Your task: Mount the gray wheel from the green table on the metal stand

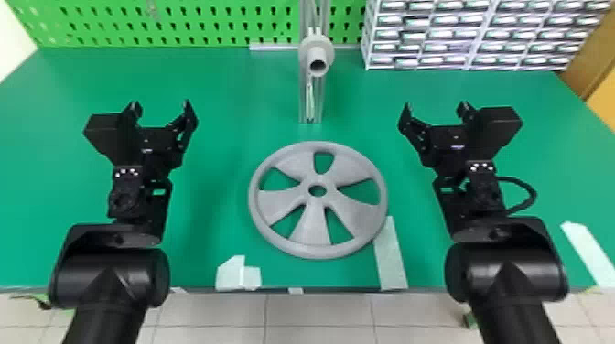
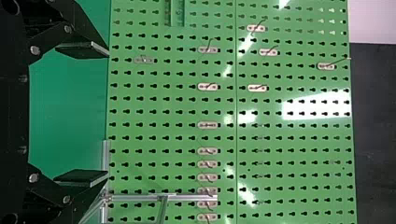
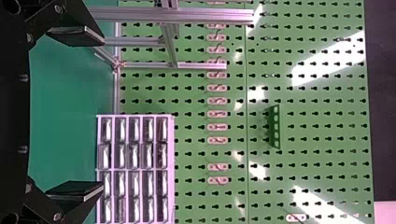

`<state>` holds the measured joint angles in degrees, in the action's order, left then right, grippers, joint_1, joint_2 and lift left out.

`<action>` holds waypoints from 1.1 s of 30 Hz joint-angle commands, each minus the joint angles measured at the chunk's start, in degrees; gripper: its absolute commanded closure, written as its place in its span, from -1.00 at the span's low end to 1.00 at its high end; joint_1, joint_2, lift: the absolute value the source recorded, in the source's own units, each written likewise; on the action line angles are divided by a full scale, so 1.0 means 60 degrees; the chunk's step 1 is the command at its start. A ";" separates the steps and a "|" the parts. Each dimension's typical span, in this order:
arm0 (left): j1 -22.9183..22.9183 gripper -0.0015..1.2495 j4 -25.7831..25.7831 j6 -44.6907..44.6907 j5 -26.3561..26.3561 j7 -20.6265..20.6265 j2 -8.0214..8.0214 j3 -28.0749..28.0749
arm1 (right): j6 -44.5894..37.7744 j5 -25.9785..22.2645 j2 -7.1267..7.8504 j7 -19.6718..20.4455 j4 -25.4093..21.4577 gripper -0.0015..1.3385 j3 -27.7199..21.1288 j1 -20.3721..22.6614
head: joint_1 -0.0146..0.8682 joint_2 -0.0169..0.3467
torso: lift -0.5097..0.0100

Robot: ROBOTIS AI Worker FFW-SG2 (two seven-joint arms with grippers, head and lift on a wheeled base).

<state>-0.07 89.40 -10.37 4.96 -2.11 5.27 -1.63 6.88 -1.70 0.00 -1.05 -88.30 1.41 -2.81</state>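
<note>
"Where's the wheel [image 1: 312, 224]?"

"Flat on the green counter [image 1: 210, 82], between the two arms and on the near side of the metal stand [image 1: 315, 104]."

"Anything in the hands?"

"Nothing. Left hand [image 1: 160, 105] and right hand [image 1: 436, 106] are both released, fingers spread wide over the counter."

"How will it handle?"

"Stiff, I'd guess, and fairly light for its width, maybe plastic. It looks smooth, so it could slip or swing if only one side is held."

"Where would you take it, then?"

"By the rim [image 1: 253, 196], left and right sides together, across the middle. The spokes are broad; I'd leave those alone. Held evenly, it can be turned upright and its centre hole [image 1: 317, 190] lined up with the gray spindle [image 1: 317, 51]."
</note>
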 commanded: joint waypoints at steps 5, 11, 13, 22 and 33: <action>-0.0061 -0.45 -0.0033 -0.0102 0.0008 -0.0001 0.0000 0.0037 | 0.0084 -0.0127 -0.0008 -0.0001 0.0054 -0.69 0.0029 0.0000 | 1.00 -0.62 | 0.58; -0.0076 -0.45 -0.0076 -0.0176 0.0038 0.0014 0.0000 0.0037 | 0.0084 -0.0185 -0.0008 -0.0001 0.0068 -0.69 0.0029 0.0000 | 1.00 -0.62 | 0.58; -0.0076 -0.45 -0.0076 -0.0190 0.0038 0.0014 0.0000 0.0037 | 0.0084 -0.0185 -0.0008 -0.0001 0.0068 -0.69 0.0029 0.0000 | 1.00 -0.62 | 0.58; -0.0076 -0.45 -0.0091 -0.0205 0.0096 0.0029 0.0000 0.0052 | 0.0040 -0.0258 -0.0008 -0.0001 0.0068 -0.69 0.0043 0.0000 | 1.00 -0.62 | 0.58; -0.0076 -0.44 -0.0091 -0.0205 0.0126 0.0087 0.0000 0.0008 | -0.1308 -0.0507 0.0103 0.0087 -0.0298 -0.69 0.0263 -0.0117 | 1.00 -0.62 | 0.58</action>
<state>-0.61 88.86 -11.60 5.68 -1.58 5.27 -1.53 3.57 -4.41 0.12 -0.88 -88.37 2.34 -3.12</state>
